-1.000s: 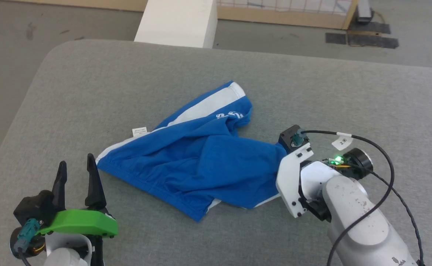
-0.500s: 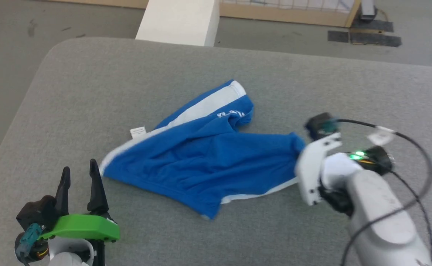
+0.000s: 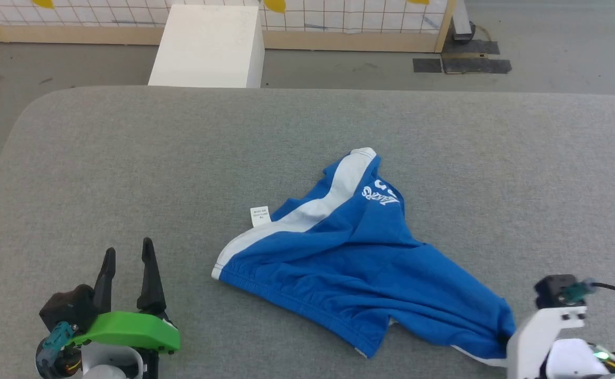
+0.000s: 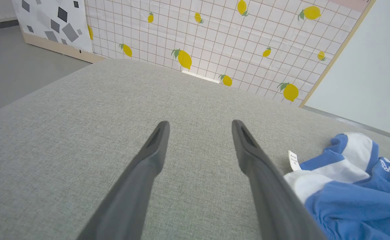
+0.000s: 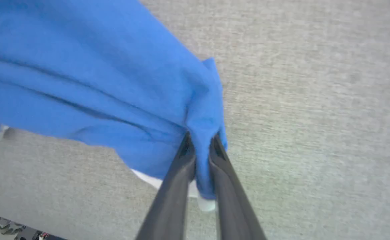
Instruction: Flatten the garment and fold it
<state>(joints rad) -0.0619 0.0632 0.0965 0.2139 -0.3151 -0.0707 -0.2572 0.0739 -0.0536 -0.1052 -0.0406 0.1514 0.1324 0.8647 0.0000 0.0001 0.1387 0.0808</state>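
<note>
Right wrist view: right gripper (image 5: 201,141) pinches soft, creased blue garment (image 5: 81,76), seemingly its hem

— Where does the garment (image 3: 360,263) lie?
— On the worktop (image 3: 128,158), right of the middle and nearer the robot's edge than the far one. Its tag (image 3: 259,216) juts out on the far left side.
— And the arms?
— The left jaws sit at the near left, spread over the worktop, well apart from the garment. The right jaws are at the near right, with the garment's near right corner pinched between them.
— Behind the worktop?
— A box (image 3: 207,47) stands on the floor (image 3: 575,58), left of the middle, with a wall panel (image 3: 339,13) behind it.
</note>
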